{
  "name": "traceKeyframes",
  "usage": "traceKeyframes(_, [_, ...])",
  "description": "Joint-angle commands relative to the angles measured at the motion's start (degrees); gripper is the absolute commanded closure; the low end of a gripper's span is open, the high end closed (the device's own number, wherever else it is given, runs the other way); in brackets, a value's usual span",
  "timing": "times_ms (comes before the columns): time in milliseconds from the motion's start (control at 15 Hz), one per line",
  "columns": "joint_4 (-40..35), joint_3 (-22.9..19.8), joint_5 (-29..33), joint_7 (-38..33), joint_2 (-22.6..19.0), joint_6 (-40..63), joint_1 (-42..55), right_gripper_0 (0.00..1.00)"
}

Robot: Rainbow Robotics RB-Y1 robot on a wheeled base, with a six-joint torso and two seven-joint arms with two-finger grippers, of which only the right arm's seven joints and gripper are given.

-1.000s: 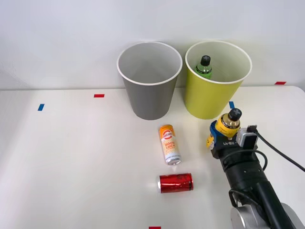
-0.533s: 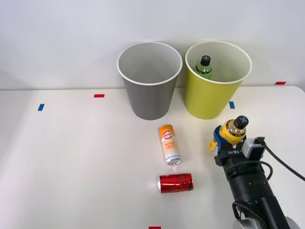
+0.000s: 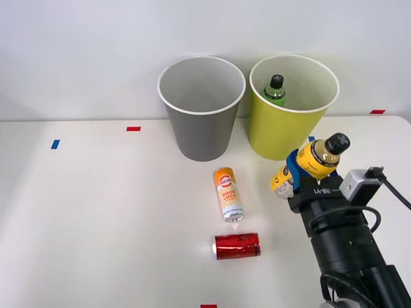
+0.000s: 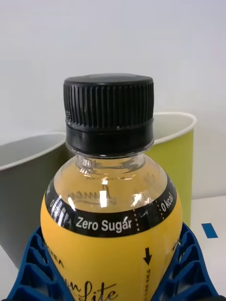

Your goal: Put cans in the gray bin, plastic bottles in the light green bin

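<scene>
Since one second ago, the right hand (image 3: 302, 174) has risen further above the table (image 3: 96, 218) and tilted, so the yellow-orange bottle (image 3: 314, 162) now leans with its black cap toward the right and up, and it sits higher and closer to the light green bin (image 3: 282, 131). The hand is clenched on this bottle: in the wrist view the blue ribbed fingers (image 4: 33, 268) press against both sides of its yellow body (image 4: 113, 235), below the black band.

The bottle is in the air, just in front of the light green bin and lower than its white rim. Inside this bin the green bottle (image 3: 275, 90) already stands. The gray bin (image 3: 200, 122) beside it looks empty. On the table the orange-and-white can (image 3: 228, 194) and the red can (image 3: 236, 246) lie on their sides, not yet sorted.

I think the risk is in the height. If the arm goes forward before it rises enough, the bottle or the fingers can hit the bin wall and push the light bin back or tip it. The tilted, round bottle could also slip in the grip, and an early release would drop it onto the table
</scene>
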Motion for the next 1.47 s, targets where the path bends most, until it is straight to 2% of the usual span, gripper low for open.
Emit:
traceKeyframes(67, [-2.89, -1.12, -0.52, -0.55, 2.86, 4.29, -4.71, 1.0])
traceKeyframes(333, [-4.83, -2.62, -1.22, -1.25, 5.67, 8.69, -12.27, 1.0])
traceKeyframes(533, [-11.33, -4.46, -2.54, -2.39, 7.55, 20.12, -15.79, 1.0])
traceKeyframes(667, [-12.03, -7.98, -6.93, -1.51, 7.55, 25.65, -20.01, 1.0])
traceKeyframes(867, [-12.03, -12.81, -6.23, -0.81, 7.55, 35.23, -27.48, 1.0])
traceKeyframes(1067, [-10.8, -16.41, -5.7, -0.55, 7.55, 41.3, -33.19, 1.0])
traceKeyframes(1467, [0.62, -20.54, -5.7, -0.28, 4.97, 38.31, -40.22, 1.0])
